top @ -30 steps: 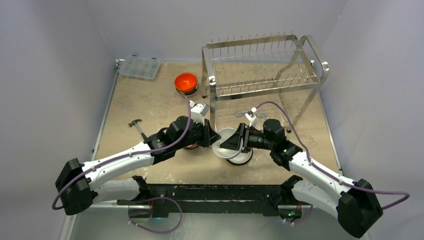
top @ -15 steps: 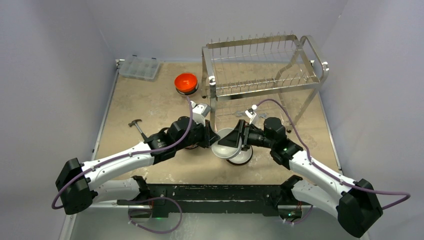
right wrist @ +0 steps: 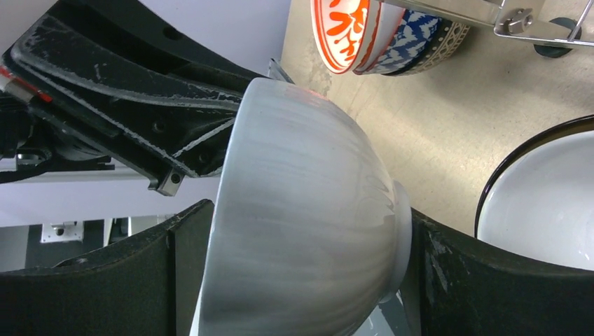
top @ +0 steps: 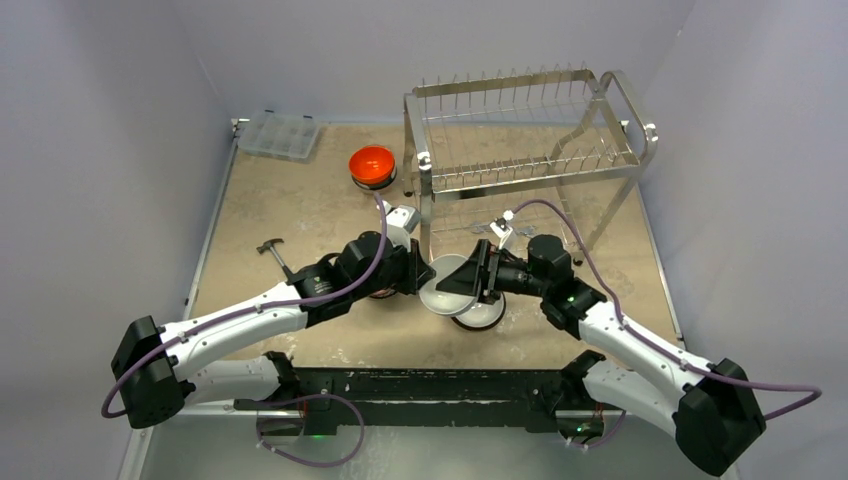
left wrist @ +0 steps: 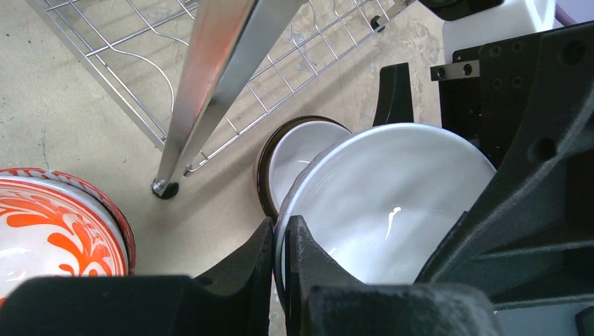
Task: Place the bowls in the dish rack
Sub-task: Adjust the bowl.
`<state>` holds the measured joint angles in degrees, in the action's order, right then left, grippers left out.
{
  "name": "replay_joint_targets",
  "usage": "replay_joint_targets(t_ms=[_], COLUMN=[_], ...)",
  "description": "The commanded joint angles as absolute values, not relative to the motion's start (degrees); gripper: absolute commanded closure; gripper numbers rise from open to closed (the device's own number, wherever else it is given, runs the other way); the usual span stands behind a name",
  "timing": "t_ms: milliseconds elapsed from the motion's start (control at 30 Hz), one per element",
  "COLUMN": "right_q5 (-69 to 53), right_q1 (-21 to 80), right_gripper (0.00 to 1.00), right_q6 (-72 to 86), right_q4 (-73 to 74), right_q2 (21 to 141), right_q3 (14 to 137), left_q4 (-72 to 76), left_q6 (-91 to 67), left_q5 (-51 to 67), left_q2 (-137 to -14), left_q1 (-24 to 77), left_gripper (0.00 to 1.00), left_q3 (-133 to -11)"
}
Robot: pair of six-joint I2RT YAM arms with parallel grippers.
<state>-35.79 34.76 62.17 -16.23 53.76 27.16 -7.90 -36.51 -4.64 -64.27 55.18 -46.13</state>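
Loading had barely begun: dish rack (top: 530, 172) held no bowl, and an orange bowl (top: 371, 163) sat on the table (top: 300, 210). Left gripper (left wrist: 280, 245) was clamped on the rim of a white bowl (top: 447, 285) raised just before the rack. Right gripper (right wrist: 305, 224) flanked its body, fingers spread wide — gripping or loose, unclear.

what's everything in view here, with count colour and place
white bowl: 1, white, tilted between both grippers
dark-rimmed bowl: 1, white inside, on table below it
orange bowl: 1, orange-red, left of rack
patterned bowls: 3 nested, orange-white, blue, tan, by rack leg
dish rack: 1, silver, far right of table
compartment box: 1, clear, far left corner
hammer-like tool: 1, dark, left side
table: 1, tan, under everything
left gripper: 1, black, shut on white bowl's rim
right gripper: 1, black, either side of white bowl, grip unclear
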Motion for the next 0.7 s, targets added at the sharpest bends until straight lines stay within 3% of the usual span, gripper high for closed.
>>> replay_joint_targets(t_ms=[0,167,400,533,667], right_q5=[-39.4,-39.6,-39.3,-39.0,-38.4], right_q1=[35.0,35.0,35.0,35.0,35.0], right_gripper=[0.14,0.24,0.46,0.52,0.53], right_q6=[63.1,64.0,64.7,64.2,63.3], right_q4=[-16.8,-18.8,-20.1,-19.0,-17.8], right_q2=[55.1,55.6,55.5,55.2,54.9], right_q3=[29.4,29.4,29.5,29.4,30.1], left_q4=[-4.8,-3.3,-3.6,-4.3,-5.1], left_q6=[-34.8,-34.4,-34.4,-34.0,-33.7], left_q5=[-6.1,-4.4,-4.8,-6.0,-6.8], left_q2=[-63.9,-64.3,-64.6,-64.0,-63.5], left_q1=[55.6,55.7,56.1,56.1,56.1], left_gripper=[1.0,1.0,0.99,0.87,0.81], left_q3=[-49.4,-49.1,-48.8,-48.6,-48.5])
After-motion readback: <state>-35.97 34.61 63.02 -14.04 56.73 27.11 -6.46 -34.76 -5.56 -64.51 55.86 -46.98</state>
